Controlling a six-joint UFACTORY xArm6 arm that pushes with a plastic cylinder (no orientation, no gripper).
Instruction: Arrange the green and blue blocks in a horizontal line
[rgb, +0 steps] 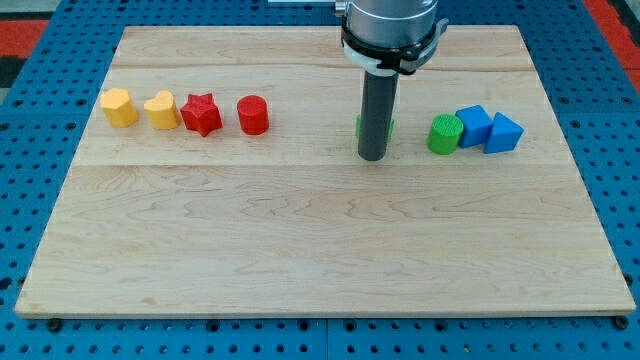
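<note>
A green cylinder (444, 133) stands at the view's right, touching a blue block (473, 125), which touches a second blue block (503, 132) further right. Another green block (389, 126) sits left of them, mostly hidden behind my rod; its shape cannot be made out. My tip (372, 157) rests on the board just in front of this hidden green block, left of the green cylinder.
At the view's left a row holds a yellow block (119, 107), a yellow heart-like block (161, 110), a red star (201, 114) and a red cylinder (253, 115). The wooden board (320, 250) lies on a blue perforated table.
</note>
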